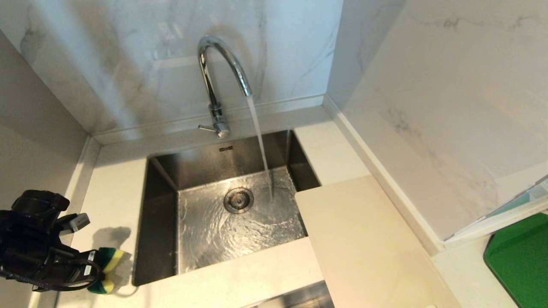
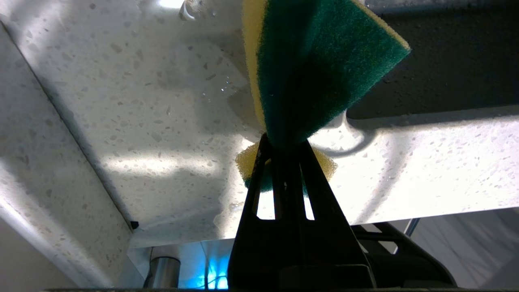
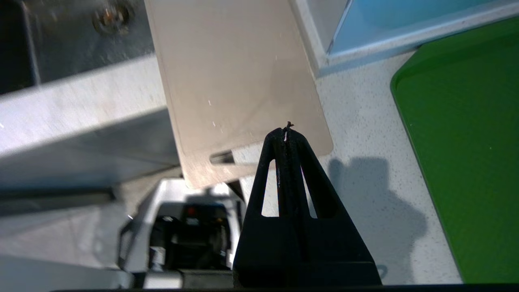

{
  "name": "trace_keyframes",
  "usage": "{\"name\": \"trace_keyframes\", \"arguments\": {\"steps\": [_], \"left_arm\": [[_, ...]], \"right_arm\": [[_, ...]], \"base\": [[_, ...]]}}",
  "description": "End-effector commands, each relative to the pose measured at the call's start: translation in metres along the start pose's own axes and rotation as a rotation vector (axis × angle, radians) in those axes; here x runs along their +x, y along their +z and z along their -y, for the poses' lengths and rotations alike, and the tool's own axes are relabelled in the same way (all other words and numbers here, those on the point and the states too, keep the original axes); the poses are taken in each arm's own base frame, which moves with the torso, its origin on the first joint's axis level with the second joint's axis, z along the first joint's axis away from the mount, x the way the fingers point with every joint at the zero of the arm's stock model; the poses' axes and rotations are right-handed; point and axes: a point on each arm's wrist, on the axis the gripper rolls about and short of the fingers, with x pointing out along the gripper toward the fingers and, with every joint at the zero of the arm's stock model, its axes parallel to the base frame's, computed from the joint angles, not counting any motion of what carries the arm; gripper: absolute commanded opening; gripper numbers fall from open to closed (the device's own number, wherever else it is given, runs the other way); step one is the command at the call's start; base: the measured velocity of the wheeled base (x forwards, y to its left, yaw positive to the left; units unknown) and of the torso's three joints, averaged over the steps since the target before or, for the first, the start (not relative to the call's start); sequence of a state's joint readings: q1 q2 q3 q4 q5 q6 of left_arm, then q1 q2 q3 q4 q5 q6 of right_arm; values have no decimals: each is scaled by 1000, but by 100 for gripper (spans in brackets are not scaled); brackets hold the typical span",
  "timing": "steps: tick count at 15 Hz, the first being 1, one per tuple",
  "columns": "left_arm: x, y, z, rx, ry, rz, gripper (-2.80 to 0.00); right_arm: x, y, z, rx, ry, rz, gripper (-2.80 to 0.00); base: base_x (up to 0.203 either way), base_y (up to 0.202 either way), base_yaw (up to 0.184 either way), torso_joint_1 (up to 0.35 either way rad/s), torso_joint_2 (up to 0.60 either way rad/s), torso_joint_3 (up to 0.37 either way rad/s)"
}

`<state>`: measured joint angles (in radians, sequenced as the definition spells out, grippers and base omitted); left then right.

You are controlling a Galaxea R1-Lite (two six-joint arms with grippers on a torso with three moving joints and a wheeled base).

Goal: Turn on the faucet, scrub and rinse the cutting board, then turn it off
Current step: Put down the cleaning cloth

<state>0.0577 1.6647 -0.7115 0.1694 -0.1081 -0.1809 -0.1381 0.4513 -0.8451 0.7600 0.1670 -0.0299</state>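
Observation:
The chrome faucet (image 1: 216,81) stands behind the sink (image 1: 162,201) and runs; its stream lands right of the drain (image 1: 238,199). The cream cutting board (image 1: 364,239) lies flat on the counter at the sink's right, one corner over the basin, its slot handle (image 3: 221,157) at the near end. My left gripper (image 1: 96,269), low at the sink's front left, is shut on a yellow-green sponge (image 2: 308,69). My right gripper (image 3: 286,132) is out of the head view; it hangs shut and empty above the board's near end.
A dark green board (image 1: 520,256) lies on the counter at the right. Marble walls enclose the back and right. A white ledge (image 1: 496,220) juts out over the right counter. Speckled counter (image 1: 115,188) lies left of the sink.

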Motion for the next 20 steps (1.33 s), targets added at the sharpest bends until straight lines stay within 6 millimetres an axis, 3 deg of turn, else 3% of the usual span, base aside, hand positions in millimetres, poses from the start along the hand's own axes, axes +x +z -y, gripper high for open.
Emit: {"name": "trace_keyframes", "arguments": {"steps": [1, 5, 7, 10, 15, 20], "left_arm": [[-1, -3, -1, -4, 0, -2, -280], [-1, -3, -1, -4, 1, -5, -280], [0, -3, -1, -6, 2, -7, -280], [1, -4, -2, -6, 5, -13, -280], [0, -6, -2, -6, 5, -13, -280], [0, -6, -1, 1, 3, -14, -280]], "right_arm": [[16, -41, 1, -86, -9, 37, -280], [72, -82, 10, -156, -23, 143, -280], [87, -86, 12, -151, -15, 160, -280], [89, -112, 11, -180, 15, 185, -280], [94, -112, 11, -64, 57, 98, -280], [85, -115, 9, -64, 185, 185, -280]], "base": [[0, 0, 0, 0, 0, 0], [0, 0, 0, 0, 0, 0], [0, 0, 0, 0, 0, 0], [0, 0, 0, 0, 0, 0], [0, 0, 0, 0, 0, 0], [0, 0, 0, 0, 0, 0]]}}
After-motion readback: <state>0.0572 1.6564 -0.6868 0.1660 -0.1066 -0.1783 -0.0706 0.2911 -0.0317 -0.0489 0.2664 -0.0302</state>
